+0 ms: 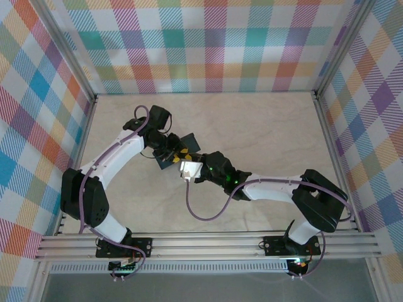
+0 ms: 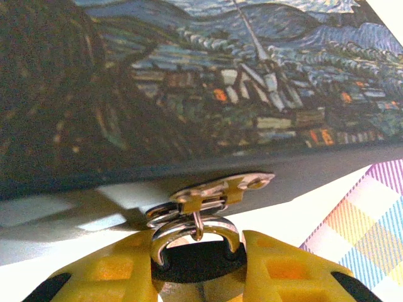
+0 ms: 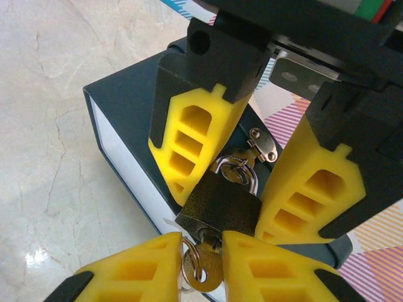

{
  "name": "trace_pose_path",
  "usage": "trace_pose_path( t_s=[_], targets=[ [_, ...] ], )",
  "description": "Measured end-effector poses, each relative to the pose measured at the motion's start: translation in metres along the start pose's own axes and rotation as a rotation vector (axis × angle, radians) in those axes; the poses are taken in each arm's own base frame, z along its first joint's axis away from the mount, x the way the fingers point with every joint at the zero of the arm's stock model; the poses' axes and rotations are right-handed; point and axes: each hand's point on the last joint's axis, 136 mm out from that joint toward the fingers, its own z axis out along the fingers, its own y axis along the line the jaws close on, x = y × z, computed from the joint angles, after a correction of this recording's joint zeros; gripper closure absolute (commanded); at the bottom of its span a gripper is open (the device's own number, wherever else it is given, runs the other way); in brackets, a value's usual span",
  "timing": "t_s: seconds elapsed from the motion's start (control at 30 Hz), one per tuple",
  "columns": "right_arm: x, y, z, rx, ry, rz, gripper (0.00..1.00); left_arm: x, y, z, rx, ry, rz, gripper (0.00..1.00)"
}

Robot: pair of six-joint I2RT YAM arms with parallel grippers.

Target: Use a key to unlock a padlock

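The padlock (image 3: pixel 221 202) is a small dark metal body with a silver shackle (image 2: pixel 189 228). It hangs through the hasp (image 2: pixel 221 187) of a dark blue box (image 2: pixel 189 82) printed with a night-sky painting. My left gripper (image 2: pixel 198 267) is shut on the padlock's body, with its yellow fingers (image 3: pixel 189 141) on either side. The brass key (image 3: pixel 208 278) sits in the keyhole at the padlock's underside, with a ring on its head. My right gripper (image 3: pixel 203 267) is closing on the key's head, a pad on each side. In the top view both grippers meet at the box (image 1: pixel 190 142).
The box lies on the pale marble tabletop (image 1: pixel 252 126), mid-left. Checkered walls (image 1: pixel 208 44) close off the back and both sides. A purple cable (image 1: pixel 201 211) loops from the right arm over the table in front.
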Motion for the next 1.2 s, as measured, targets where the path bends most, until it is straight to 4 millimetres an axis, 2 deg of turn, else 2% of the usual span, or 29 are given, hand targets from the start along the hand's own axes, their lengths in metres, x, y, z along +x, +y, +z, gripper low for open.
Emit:
trace_pose_path(
  t_s=[0.13, 0.43, 0.67, 0.87, 0.93, 1.03, 1.2],
  targets=[
    [0.001, -0.003, 0.001, 0.008, -0.005, -0.012, 0.83, -0.002, -0.004, 0.000, 0.017, -0.008, 0.008, 0.93],
    [0.001, -0.013, 0.007, 0.058, -0.029, 0.006, 0.95, -0.011, -0.012, -0.002, 0.053, -0.035, 0.014, 0.94],
    [0.000, -0.014, 0.003, 0.031, -0.041, 0.146, 0.98, -0.010, -0.013, -0.002, 0.057, -0.031, 0.017, 0.94],
    [0.000, -0.013, 0.001, -0.014, -0.019, 0.344, 0.98, -0.008, -0.012, -0.001, 0.056, -0.019, 0.015, 0.94],
    [-0.001, -0.012, 0.001, -0.034, -0.007, 0.416, 0.93, -0.009, -0.011, -0.001, 0.054, -0.020, 0.012, 0.94],
    [0.000, -0.009, 0.002, -0.074, 0.021, 0.514, 0.76, -0.010, -0.007, -0.001, 0.044, -0.017, 0.001, 0.94],
    [0.001, -0.004, -0.004, -0.152, 0.064, 0.710, 0.62, -0.009, -0.001, 0.001, 0.027, -0.010, 0.000, 0.94]
  ],
)
